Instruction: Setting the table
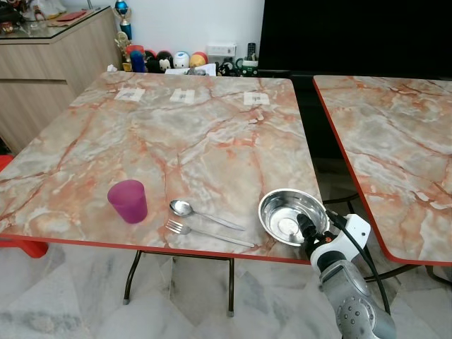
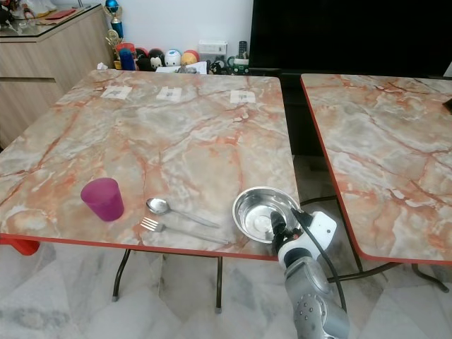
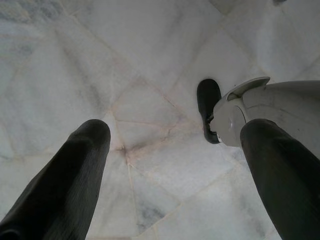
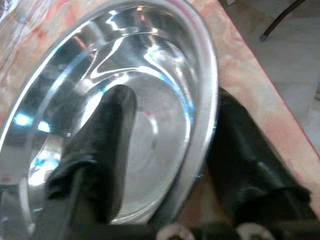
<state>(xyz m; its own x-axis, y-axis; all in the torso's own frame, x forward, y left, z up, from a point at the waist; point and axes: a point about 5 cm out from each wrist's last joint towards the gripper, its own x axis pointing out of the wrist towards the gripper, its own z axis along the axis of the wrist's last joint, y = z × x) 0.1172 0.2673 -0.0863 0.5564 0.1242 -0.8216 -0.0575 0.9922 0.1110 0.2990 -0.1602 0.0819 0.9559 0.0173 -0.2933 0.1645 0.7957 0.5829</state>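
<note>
At the near edge of the worktop (image 1: 212, 127), the steel bowl (image 1: 289, 215) is straddled at its rim by the right gripper (image 4: 170, 150), one finger inside and one outside. A fork (image 1: 205, 234), spoon (image 1: 201, 214) and purple cup (image 1: 128, 200) are already laid out alongside. The left gripper (image 3: 170, 170) is held wide over the floor (image 3: 100, 60). The setting appears nearly finished.

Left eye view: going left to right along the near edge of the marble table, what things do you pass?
Purple cup → fork and spoon lying together → steel bowl → right gripper, its fingers straddling the bowl's rim.
</note>
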